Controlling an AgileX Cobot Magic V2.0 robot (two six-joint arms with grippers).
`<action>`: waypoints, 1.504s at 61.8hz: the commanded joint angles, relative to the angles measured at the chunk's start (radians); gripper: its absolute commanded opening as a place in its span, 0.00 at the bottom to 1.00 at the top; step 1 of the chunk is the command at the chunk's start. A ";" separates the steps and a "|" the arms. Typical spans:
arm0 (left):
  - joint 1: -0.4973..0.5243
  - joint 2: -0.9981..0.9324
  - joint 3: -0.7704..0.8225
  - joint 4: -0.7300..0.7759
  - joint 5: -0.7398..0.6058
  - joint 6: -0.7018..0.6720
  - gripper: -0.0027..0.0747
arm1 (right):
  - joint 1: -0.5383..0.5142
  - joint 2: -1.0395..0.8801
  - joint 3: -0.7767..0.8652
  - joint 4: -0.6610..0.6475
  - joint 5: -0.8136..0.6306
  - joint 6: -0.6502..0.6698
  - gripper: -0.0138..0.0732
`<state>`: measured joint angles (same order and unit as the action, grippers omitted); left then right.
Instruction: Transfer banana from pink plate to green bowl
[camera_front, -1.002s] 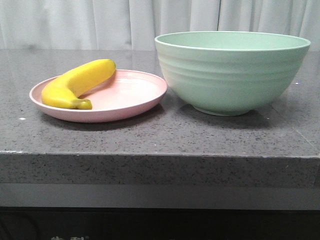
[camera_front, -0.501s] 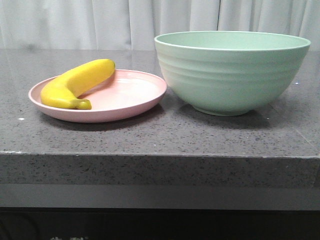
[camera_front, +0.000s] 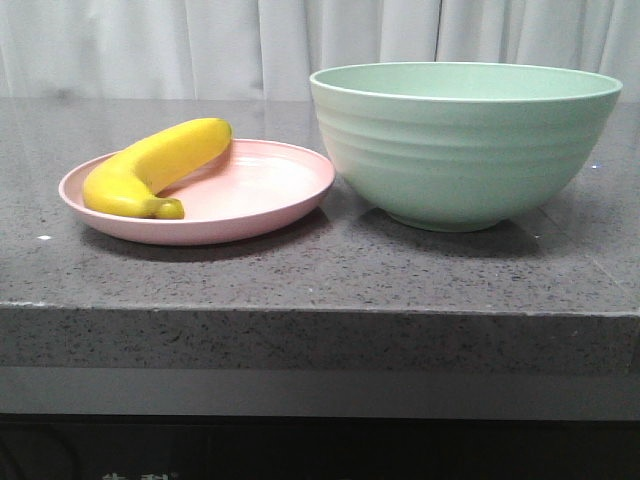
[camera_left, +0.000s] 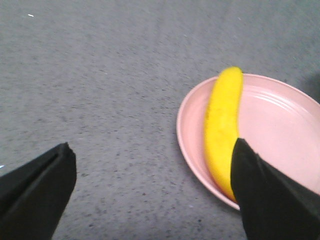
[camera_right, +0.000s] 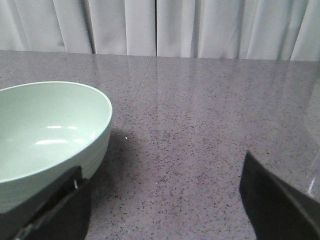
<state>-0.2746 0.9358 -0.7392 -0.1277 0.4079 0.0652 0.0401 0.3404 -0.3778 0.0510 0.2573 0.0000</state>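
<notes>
The yellow banana (camera_front: 152, 166) lies along the left side of the pink plate (camera_front: 262, 197) on the dark counter. The green bowl (camera_front: 462, 140) stands upright just right of the plate. No gripper shows in the front view. In the left wrist view my left gripper (camera_left: 152, 162) is open above the bare counter beside the plate (camera_left: 280, 120); one finger overlaps the banana's (camera_left: 222, 120) near end in the picture. In the right wrist view my right gripper (camera_right: 162, 177) is open and empty over the counter beside the bowl (camera_right: 45, 130).
The grey speckled counter (camera_front: 320, 275) has its front edge close to the camera. White curtains (camera_front: 200, 45) hang behind it. The bowl's wall stands close to the plate's right rim.
</notes>
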 joint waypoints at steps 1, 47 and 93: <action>-0.072 0.120 -0.128 -0.003 0.010 -0.002 0.83 | -0.009 0.015 -0.036 -0.011 -0.089 0.000 0.87; -0.165 0.570 -0.472 -0.007 0.226 -0.002 0.66 | -0.009 0.015 -0.036 -0.011 -0.089 0.000 0.87; -0.165 0.670 -0.472 -0.014 0.184 -0.002 0.40 | -0.009 0.015 -0.036 -0.011 -0.089 0.000 0.87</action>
<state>-0.4331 1.6340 -1.1826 -0.1369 0.6496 0.0652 0.0401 0.3404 -0.3778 0.0492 0.2573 0.0000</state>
